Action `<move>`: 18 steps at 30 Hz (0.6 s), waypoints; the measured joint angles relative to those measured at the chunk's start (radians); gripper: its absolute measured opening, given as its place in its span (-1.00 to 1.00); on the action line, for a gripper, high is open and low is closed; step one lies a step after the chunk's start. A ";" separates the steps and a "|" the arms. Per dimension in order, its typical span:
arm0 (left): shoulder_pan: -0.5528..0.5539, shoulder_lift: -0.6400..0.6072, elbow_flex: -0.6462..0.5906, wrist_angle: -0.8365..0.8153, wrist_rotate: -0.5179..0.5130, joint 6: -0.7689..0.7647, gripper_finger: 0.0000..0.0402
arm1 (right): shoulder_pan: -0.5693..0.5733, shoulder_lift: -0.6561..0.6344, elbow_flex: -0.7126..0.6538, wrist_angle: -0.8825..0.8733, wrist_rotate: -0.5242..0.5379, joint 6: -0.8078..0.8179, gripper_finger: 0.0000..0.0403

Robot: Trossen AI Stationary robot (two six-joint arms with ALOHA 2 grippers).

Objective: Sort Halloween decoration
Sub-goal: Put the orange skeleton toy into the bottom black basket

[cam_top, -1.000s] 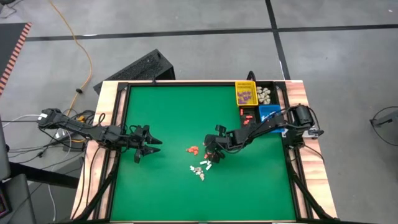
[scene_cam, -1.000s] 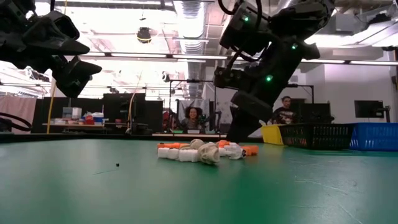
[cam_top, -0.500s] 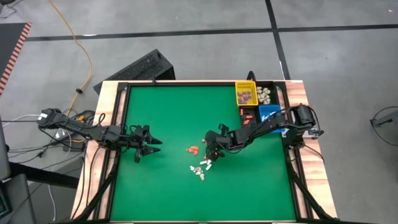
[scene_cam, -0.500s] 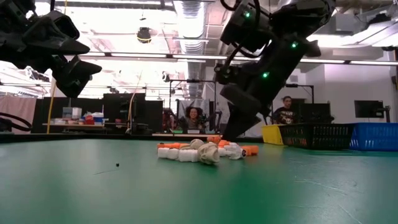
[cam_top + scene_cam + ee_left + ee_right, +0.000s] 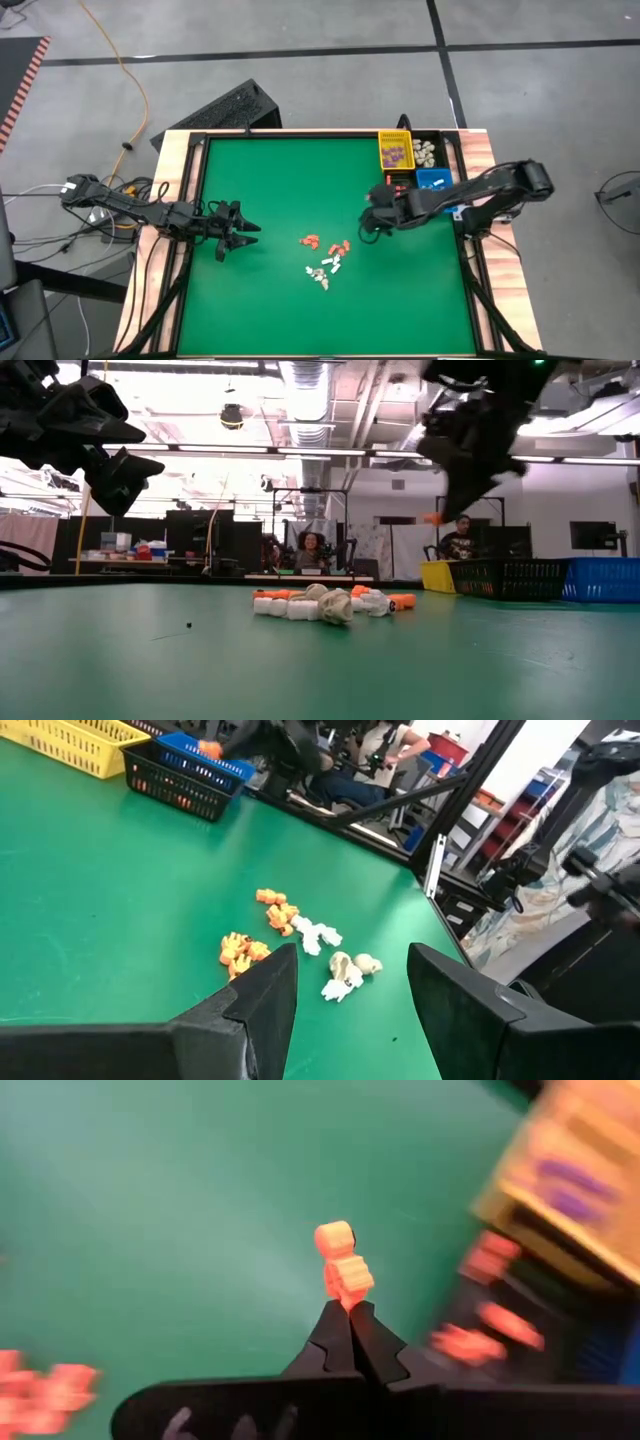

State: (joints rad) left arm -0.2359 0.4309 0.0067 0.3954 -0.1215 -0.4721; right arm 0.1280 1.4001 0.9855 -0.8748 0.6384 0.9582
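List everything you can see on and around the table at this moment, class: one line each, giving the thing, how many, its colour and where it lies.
Table: one, green top with a wooden rim.
Loose trinkets: a small pile, too tiny to count, orange and cream-white, mid-table.
Held trinket: one, orange, pinched in the right claw, off the table.
Yellow bin: one, far right corner, purple pieces inside.
Black bins: two, beside the yellow bin, cream pieces inside one, orange pieces inside the other.
Blue bin: one, right edge.
People: two, in the room behind the table.
Left claw: open, waiting over the left side.
Right claw: shut on the held trinket, between the pile and the bins.
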 joint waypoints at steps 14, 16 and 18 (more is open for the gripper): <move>0.000 0.000 0.000 0.007 0.004 -0.010 -0.10 | -0.114 -0.031 0.000 -0.327 0.018 0.196 -0.99; 0.000 0.000 0.000 0.007 0.009 -0.013 -0.10 | -0.149 -0.018 0.000 -0.333 0.013 0.179 -0.99; 0.000 0.000 0.000 0.007 0.010 -0.021 -0.10 | -0.181 -0.008 0.000 -0.308 -0.005 0.134 -0.98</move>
State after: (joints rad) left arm -0.2362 0.4310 0.0067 0.4022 -0.1118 -0.4930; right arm -0.0526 1.3921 0.9855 -1.1827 0.6335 1.0920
